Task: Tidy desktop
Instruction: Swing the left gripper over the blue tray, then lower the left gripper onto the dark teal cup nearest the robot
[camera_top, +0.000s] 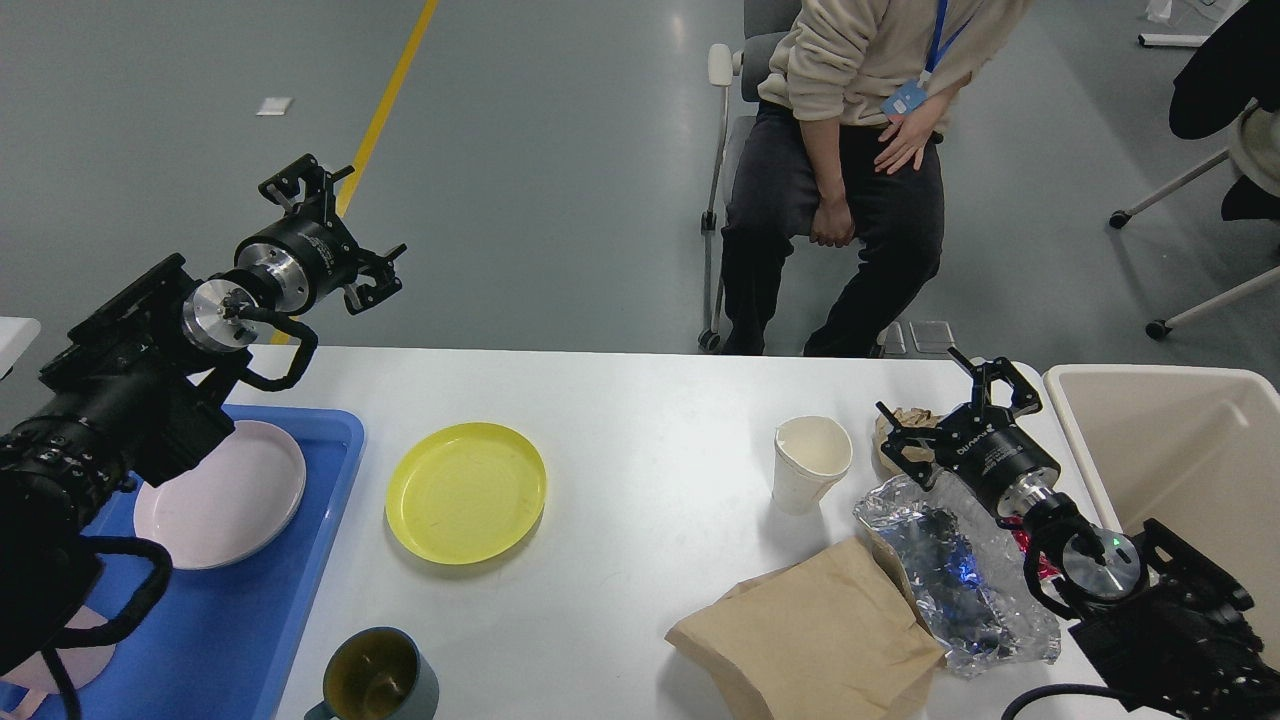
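The white desktop (640, 400) carries a yellow plate (466, 492), a white paper cup (809, 461), a crumpled brown paper ball (900, 435), a brown paper bag (815, 630), a crinkled foil wrapper (955, 570) and a grey-green mug (378, 678) at the front edge. My left gripper (330, 225) is open and empty, raised beyond the table's far left corner. My right gripper (955, 405) is open and empty, hovering at the paper ball, just right of the cup.
A blue tray (270, 620) at the left holds a pale pink plate (220, 492). A beige bin (1170, 450) stands at the right edge. A seated person (850, 180) faces the table's far side. A red scrap (1030, 548) lies under my right arm.
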